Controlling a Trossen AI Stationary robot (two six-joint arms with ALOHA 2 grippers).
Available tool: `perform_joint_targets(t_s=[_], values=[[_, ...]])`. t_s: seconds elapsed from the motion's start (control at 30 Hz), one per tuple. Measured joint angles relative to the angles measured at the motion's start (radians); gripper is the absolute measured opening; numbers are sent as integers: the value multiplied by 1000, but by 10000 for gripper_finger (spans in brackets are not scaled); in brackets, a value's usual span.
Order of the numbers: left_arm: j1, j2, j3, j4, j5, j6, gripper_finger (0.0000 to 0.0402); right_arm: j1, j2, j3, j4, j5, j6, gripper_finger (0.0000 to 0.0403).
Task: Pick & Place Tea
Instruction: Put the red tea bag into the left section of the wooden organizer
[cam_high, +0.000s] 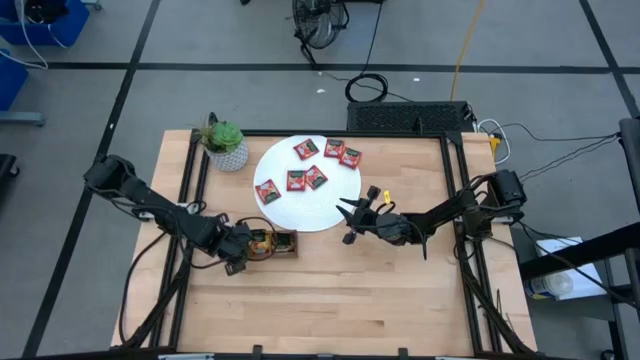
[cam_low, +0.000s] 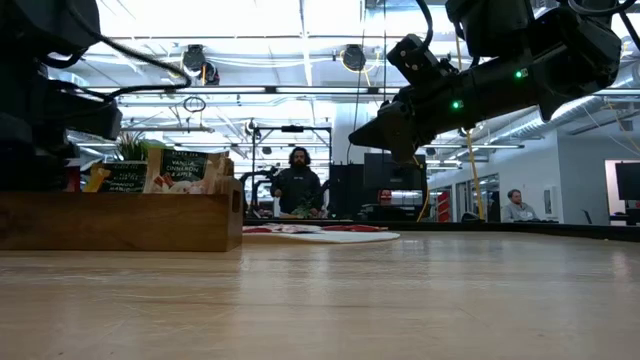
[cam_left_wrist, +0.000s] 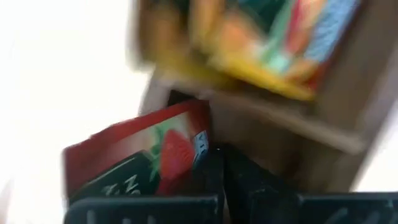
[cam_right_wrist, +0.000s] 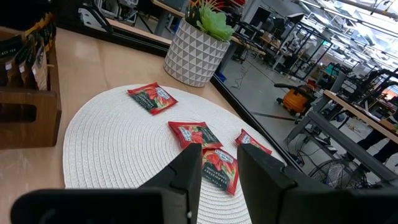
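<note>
Wooden bench (cam_high: 400, 290): left tool (cam_left_wrist: 219, 163), pinched shut on a red sachet (cam_left_wrist: 143, 155), is at the tray (cam_high: 283, 244); lower squarely into a compartment before letting go. Right tool (cam_high: 352, 216), part-open and empty, waits beside the disc (cam_high: 300, 210), where six sachets (cam_high: 306, 149) lie.

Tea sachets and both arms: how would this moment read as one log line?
left gripper: shut on red sachet, at wooden tray | right gripper: open, empty, by white disc | six sachets on disc
</note>
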Motion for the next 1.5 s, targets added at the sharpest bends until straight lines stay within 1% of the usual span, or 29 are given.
perform_joint_targets(t_s=[0.17, 0.23, 0.37, 0.6, 0.67, 0.8, 0.87, 0.97, 1.07, 1.17, 1.23, 1.3, 1.4, 1.5], values=[[8, 0, 0, -127, -1, -90, 4, 0, 0, 0, 0, 0, 0, 89], [10, 0, 0, -153, -1, -112, 3, 0, 0, 0, 0, 0, 1, 89], [11, 0, 0, -159, -18, -116, 4, 0, 0, 0, 0, 0, 2, 89], [11, 0, 1, -160, -82, -104, 4, 0, 0, 0, 0, 0, 2, 89], [11, 0, 1, -159, -74, -105, 2, 0, 0, 0, 0, 0, 2, 89], [10, 0, 26, -165, 2, -115, 8, 0, 0, 0, -1, 0, 3, 89], [1, 0, 61, -163, -7, -99, 8, 0, 0, 0, 0, 0, 3, 89], [-10, -1, 124, -167, -59, -39, 3, 0, 0, 0, 0, 0, 3, 89], [-16, -1, 192, -186, -129, 16, 9, 0, 0, 0, -1, 0, 3, 89], [-33, -2, 251, -189, -245, 90, 16, 0, 0, 0, -1, 0, 3, 89], [-50, -2, 279, -175, -331, 144, 15, 0, 0, 0, -2, 0, 3, 89], [-65, -16, 293, -148, -396, 197, 11, 0, 0, 0, -8, 0, 3, 89], [-70, -73, 295, -82, -446, 304, 4, 0, 0, 0, -30, 0, 7, 89], [-69, -180, 277, 30, -499, 438, 5, -1, 0, 0, -51, 0, 14, 89]])
